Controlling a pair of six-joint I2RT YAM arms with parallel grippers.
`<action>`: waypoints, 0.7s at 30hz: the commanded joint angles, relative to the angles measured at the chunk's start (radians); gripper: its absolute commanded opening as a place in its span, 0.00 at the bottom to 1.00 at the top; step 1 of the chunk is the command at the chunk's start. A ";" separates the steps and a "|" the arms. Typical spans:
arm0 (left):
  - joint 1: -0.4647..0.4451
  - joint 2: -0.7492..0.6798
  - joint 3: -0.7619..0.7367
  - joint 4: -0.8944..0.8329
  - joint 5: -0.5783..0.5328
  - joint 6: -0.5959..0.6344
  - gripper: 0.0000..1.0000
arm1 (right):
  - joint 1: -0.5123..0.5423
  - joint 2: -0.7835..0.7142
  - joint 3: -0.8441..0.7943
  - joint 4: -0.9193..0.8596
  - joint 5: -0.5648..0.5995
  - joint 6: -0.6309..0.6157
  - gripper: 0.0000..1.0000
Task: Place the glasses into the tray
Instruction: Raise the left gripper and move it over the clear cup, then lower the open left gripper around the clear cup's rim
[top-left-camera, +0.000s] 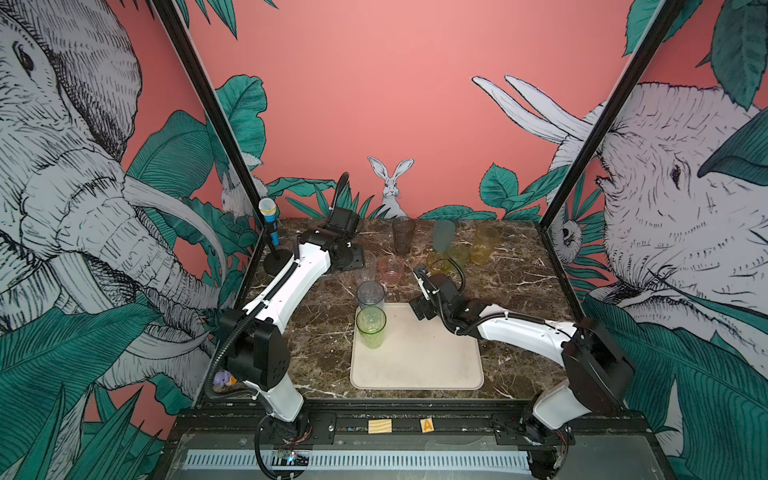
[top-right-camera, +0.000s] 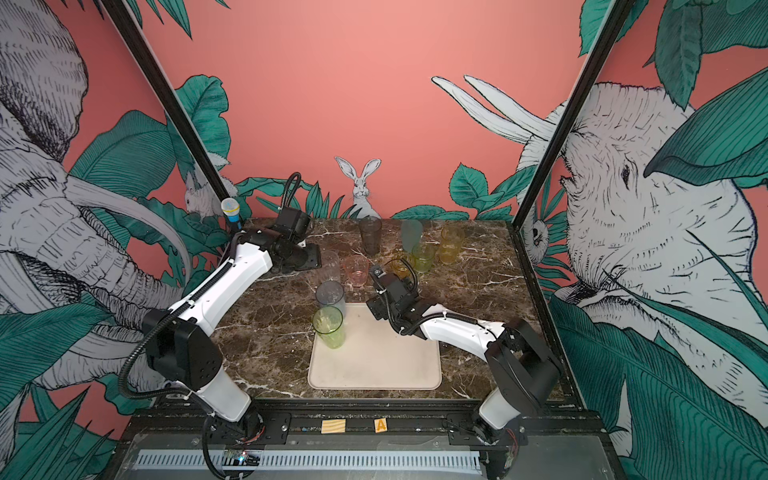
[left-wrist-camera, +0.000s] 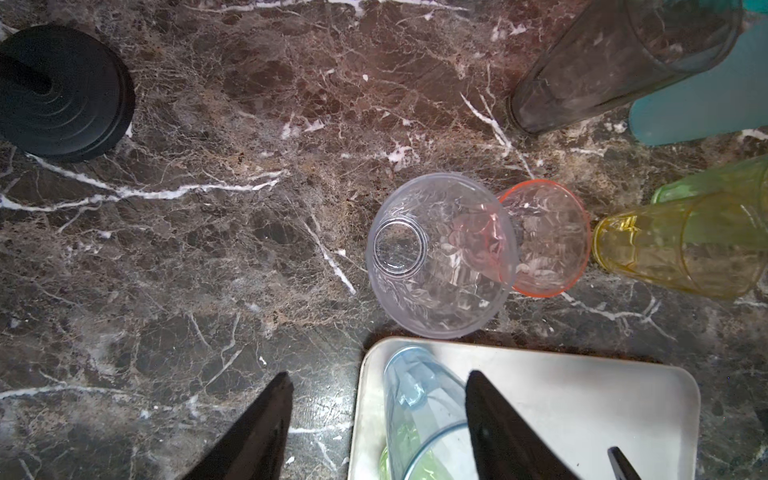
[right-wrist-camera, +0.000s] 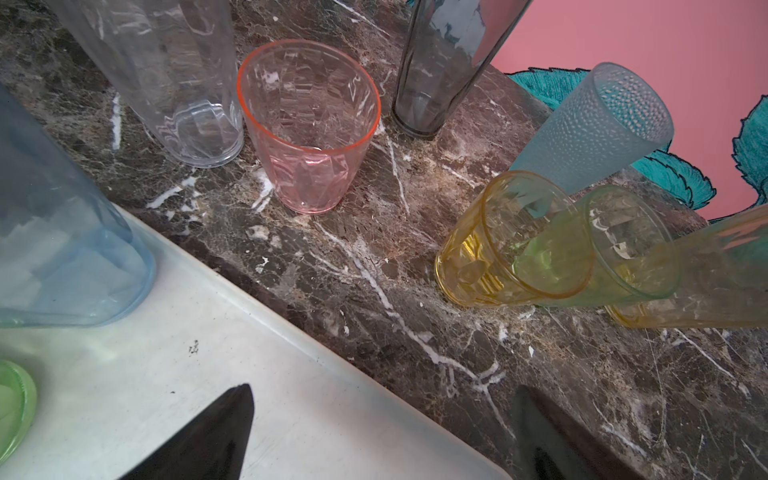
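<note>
The cream tray (top-left-camera: 415, 357) lies front centre. At its far left corner stand a tall green glass (top-left-camera: 371, 328) and a grey-blue glass (top-left-camera: 370, 296). Behind them on the marble are the clear (top-left-camera: 365, 266), pink (top-left-camera: 391, 271), smoky dark (top-left-camera: 403, 235), teal (top-left-camera: 444, 235), amber (top-left-camera: 484, 244), short green (top-left-camera: 458, 255) and yellow (top-left-camera: 437, 264) glasses. My left gripper (left-wrist-camera: 379, 380) hangs open above the clear glass (left-wrist-camera: 440, 257), holding nothing; the grey-blue glass (left-wrist-camera: 419, 407) shows below its fingers. My right gripper (right-wrist-camera: 385, 388) is open and empty over the tray's far edge (right-wrist-camera: 232, 291).
A blue microphone (top-left-camera: 269, 222) on a black round base (left-wrist-camera: 62, 91) stands at the table's far left corner. Black frame posts rise at both far corners. Two small wooden blocks (top-left-camera: 380, 427) sit on the front rail. The pink wall closes the back.
</note>
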 joint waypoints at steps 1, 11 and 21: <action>0.008 0.016 0.039 0.008 -0.003 -0.010 0.71 | 0.007 -0.019 -0.008 0.024 0.021 -0.007 0.99; 0.023 0.081 0.056 0.029 0.000 -0.021 0.73 | 0.007 -0.013 -0.005 0.022 0.020 -0.008 0.99; 0.035 0.130 0.074 0.035 0.017 -0.034 0.73 | 0.007 -0.006 -0.001 0.021 0.018 -0.007 0.99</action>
